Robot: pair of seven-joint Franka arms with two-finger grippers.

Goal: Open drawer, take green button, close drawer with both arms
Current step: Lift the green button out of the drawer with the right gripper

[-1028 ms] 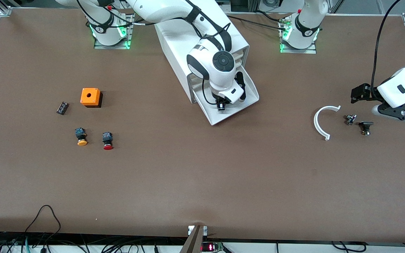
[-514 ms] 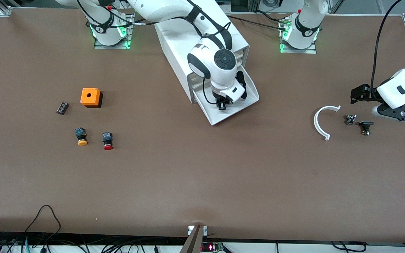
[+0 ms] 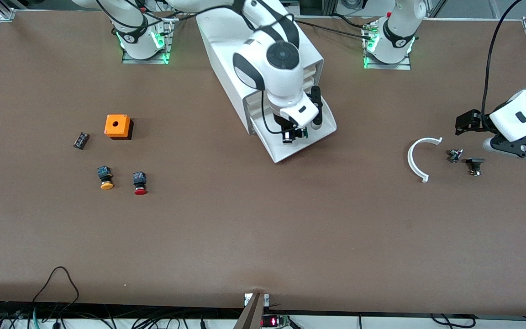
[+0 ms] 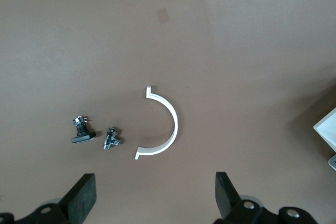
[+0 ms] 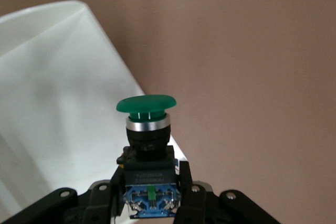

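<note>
Hanging over the pulled-out drawer (image 3: 304,141) of the white cabinet (image 3: 263,55), the right gripper (image 3: 293,134) is seen in the front view with the green button (image 3: 303,133) between its jaws; the left gripper (image 3: 470,122) waits over the table toward the left arm's end, above a white curved clip (image 3: 416,160) and two small metal fittings (image 3: 454,155). From the left wrist, wide-spread jaws are shown with the clip (image 4: 163,124) and fittings (image 4: 112,138) between them on the table below. From the right wrist, the button (image 5: 147,129) is gripped by its black body, cap outward, above the drawer (image 5: 58,103).
</note>
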